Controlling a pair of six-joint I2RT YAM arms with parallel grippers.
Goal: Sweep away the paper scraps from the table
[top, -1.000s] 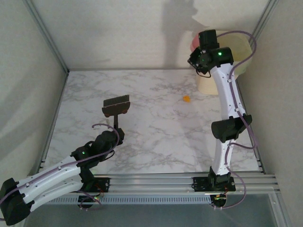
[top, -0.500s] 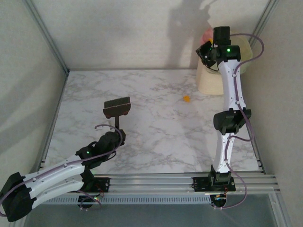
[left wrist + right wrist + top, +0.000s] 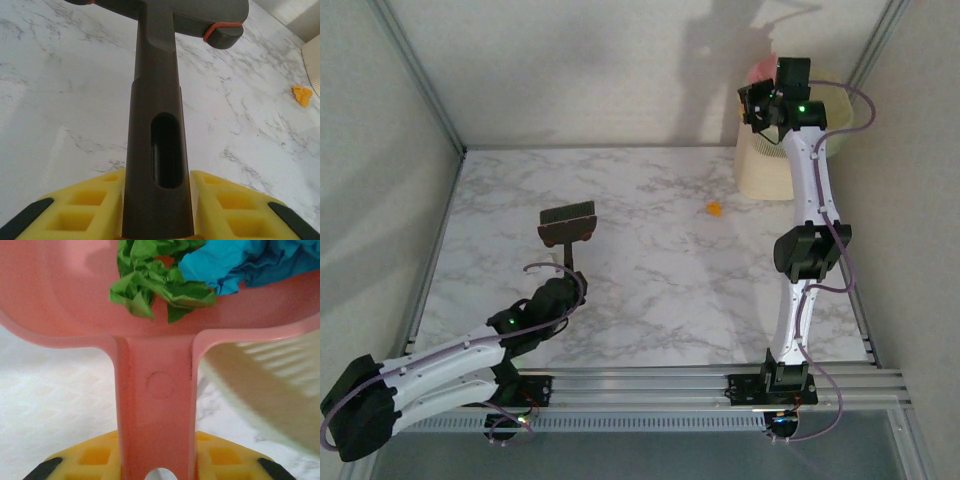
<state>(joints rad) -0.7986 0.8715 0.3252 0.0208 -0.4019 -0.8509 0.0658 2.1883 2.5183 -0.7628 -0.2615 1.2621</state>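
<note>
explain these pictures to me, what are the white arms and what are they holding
Two robot arms are bolted at the near edge of a marble table. One picture looks down from above; the other two come from a camera on each wrist. The left fingers grip a dark brush by its handle. The right fingers grip a pink dustpan holding green and blue paper scraps, raised near a cream bin. One orange scrap lies on the table.
</note>
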